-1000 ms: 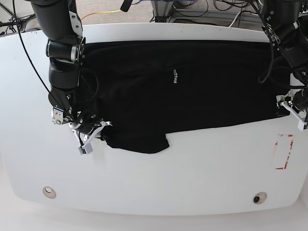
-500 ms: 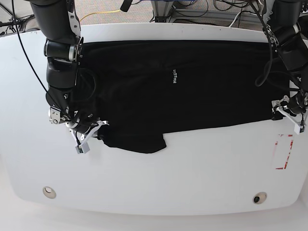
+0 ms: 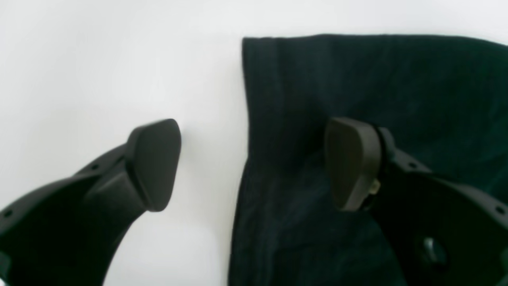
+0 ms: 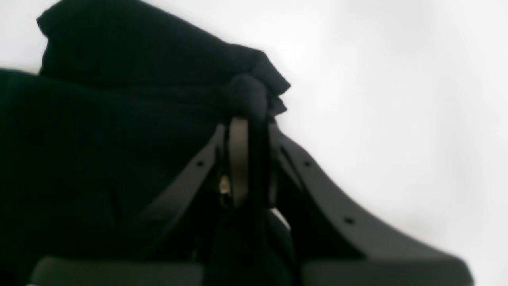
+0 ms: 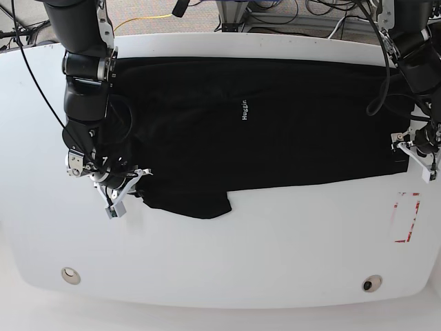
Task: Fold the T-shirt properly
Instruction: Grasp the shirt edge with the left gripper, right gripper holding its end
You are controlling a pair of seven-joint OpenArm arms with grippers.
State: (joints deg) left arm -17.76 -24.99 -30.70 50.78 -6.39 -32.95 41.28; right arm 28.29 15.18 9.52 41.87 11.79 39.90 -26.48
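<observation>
Right gripper (image 4: 250, 119): our jaws are closed on a bunch of the shirt (image 5: 275, 124); black cloth comes out just past the fingertips, and more of it hangs to one side of them.
Left gripper (image 3: 254, 163): our jaws stand wide, holding nothing. One finger (image 3: 152, 163) is over bare table, the other finger (image 3: 351, 163) is over cloth; the shirt's straight edge runs between them, almost along the direction the fingers point.
Key relation: for the left gripper the edge is already between the fingers, so we judge the next move needs only a lowering and a closing, not a reach.
Shirt: it lies spread on the table (image 5: 275, 248), long axis from one gripper to the other, one end at each. A flap near the right gripper lies toward the front rim.
Nearer arm: the right one touches the shirt, the left one is still well above it; only the right one holds it.
Surface: white, smooth, plain; we think thin cloth may slip from a shallow pinch.
Room: beyond the far rim of the table are cables (image 5: 289, 14) on the floor.
</observation>
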